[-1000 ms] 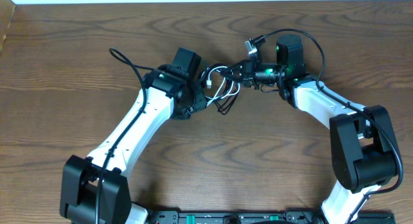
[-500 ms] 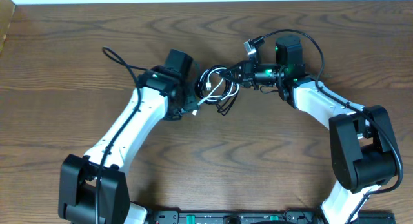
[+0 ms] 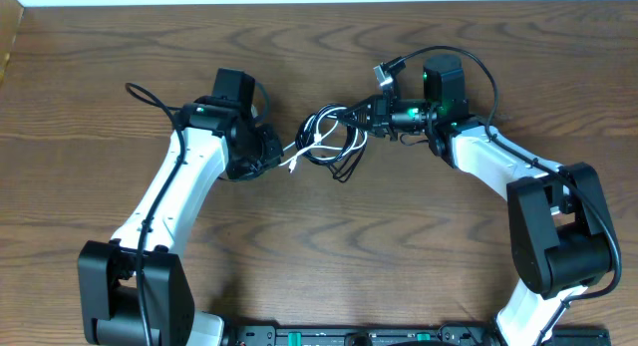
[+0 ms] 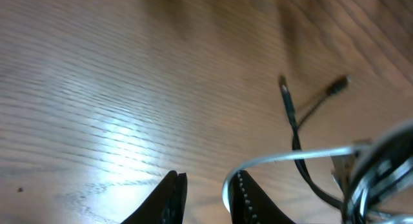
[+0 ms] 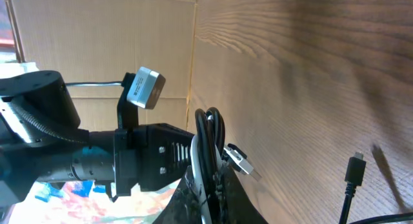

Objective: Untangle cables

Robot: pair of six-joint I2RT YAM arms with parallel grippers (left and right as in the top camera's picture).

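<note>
Untangling in progress: we see the right gripper (image 3: 369, 115) clamped shut on the black cable (image 5: 210, 140) over the table (image 3: 120, 47). The left gripper (image 4: 208, 185), jaws narrowly apart, has the white cable (image 4: 290, 156) against one finger. We judge a slow, level leftward pull best. Since a second ago, the left arm (image 3: 174, 186) has swung left, drawing white out.

- Left arm (image 3: 179, 181) has swung left, away from the tangle (image 3: 334, 147).
- Left gripper (image 3: 279, 160) moved with it and now sits just beside the tangle's left edge.
- White cable (image 3: 299, 155) is now drawn out left toward that gripper, most of it still bunched in the loops.
</note>
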